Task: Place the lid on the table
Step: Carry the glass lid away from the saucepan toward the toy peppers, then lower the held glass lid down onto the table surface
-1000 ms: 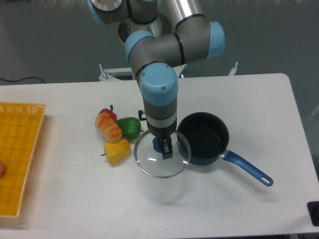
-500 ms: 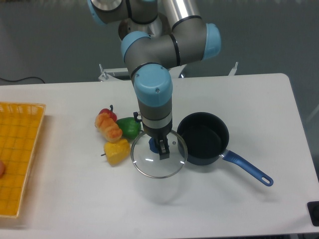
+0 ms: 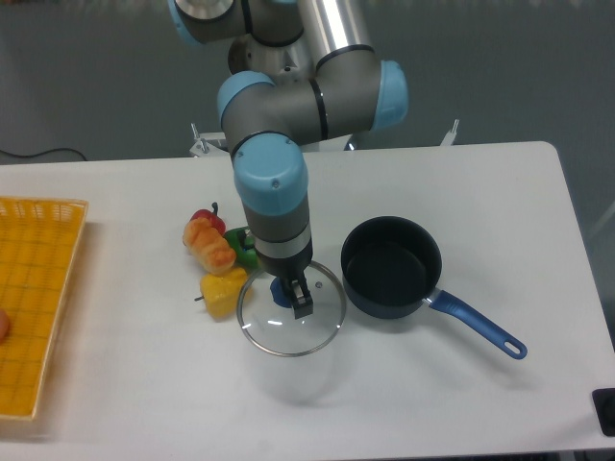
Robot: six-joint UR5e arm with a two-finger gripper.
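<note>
Holding the round clear glass lid [image 3: 291, 309] by its small blue knob, the two-finger gripper [image 3: 296, 296] is clenched on it, lid above the white table [image 3: 461, 403]. Lower it level; open tabletop lies in front, clear of the dark saucepan [image 3: 392, 267] and yellow pepper [image 3: 224, 291].

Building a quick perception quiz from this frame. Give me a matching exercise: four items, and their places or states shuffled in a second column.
Items:
1. lid
2. saucepan
3. yellow mesh tray
4. yellow pepper

Places or states:
A. far left edge of the table
B. uncovered, handle pointing lower right
C. held by its blue knob in the gripper
D. just left of the lid

Pairs: 1-C, 2-B, 3-A, 4-D
</note>
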